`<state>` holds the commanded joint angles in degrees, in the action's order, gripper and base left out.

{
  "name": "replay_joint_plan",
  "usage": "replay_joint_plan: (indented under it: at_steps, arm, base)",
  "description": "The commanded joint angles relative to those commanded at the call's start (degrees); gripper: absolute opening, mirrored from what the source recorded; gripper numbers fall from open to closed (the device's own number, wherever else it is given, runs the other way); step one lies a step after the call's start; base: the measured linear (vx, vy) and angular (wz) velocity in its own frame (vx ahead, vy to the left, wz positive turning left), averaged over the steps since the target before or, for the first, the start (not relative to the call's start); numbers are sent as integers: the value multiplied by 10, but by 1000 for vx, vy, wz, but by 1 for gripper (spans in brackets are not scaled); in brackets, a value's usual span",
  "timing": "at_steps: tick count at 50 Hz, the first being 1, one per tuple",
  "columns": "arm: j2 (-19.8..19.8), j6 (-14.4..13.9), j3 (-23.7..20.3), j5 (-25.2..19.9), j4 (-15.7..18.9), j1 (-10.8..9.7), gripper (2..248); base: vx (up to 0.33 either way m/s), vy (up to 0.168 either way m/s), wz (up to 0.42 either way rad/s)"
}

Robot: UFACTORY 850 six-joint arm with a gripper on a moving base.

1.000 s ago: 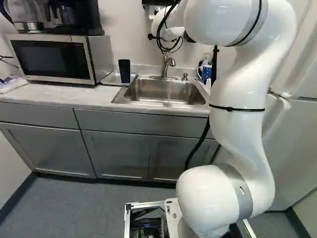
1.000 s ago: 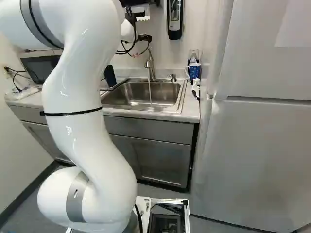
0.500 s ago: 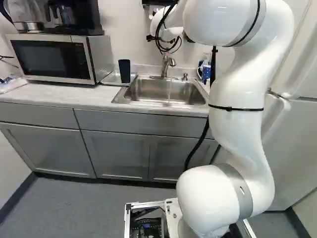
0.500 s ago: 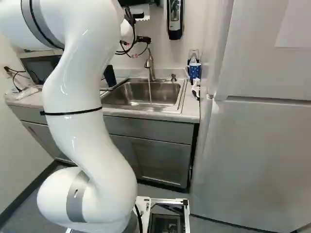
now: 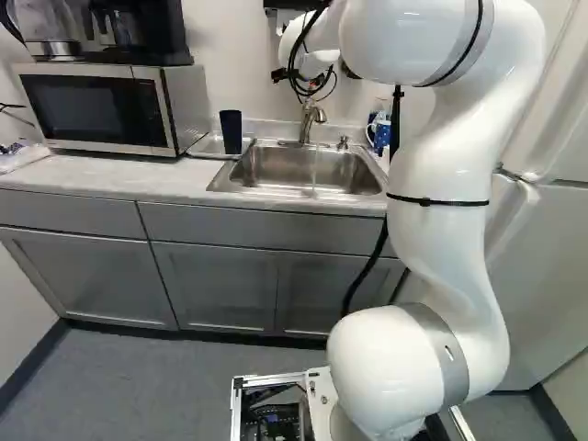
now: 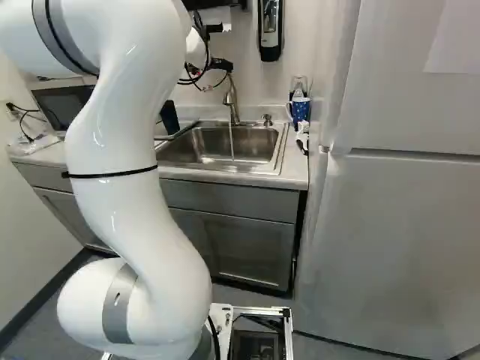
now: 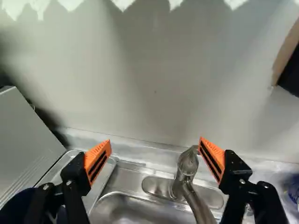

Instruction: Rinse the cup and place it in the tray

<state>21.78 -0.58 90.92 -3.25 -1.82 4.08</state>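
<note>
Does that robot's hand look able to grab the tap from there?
Probably yes: the hand is open, and the tap is right by one orange pad, with nothing visible blocking the way. It may need to shift a little sideways first.

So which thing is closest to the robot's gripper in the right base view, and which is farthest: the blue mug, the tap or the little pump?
1. Tap: nearest, just below the gripper, behind the sink.
2. Little pump: next, right of the tap.
3. Blue mug: farthest, right of the pump.
</note>
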Motion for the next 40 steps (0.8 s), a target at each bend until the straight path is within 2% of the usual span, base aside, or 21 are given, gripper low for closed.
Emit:
replay_joint_plan:
  at_steps: [28,40]
  arm:
    - [-25,0,-30,50,0,1,247]
    - [-29,0,-35,56,-4,1,247]
  base:
    - [0,0,0]
    - [0,0,0]
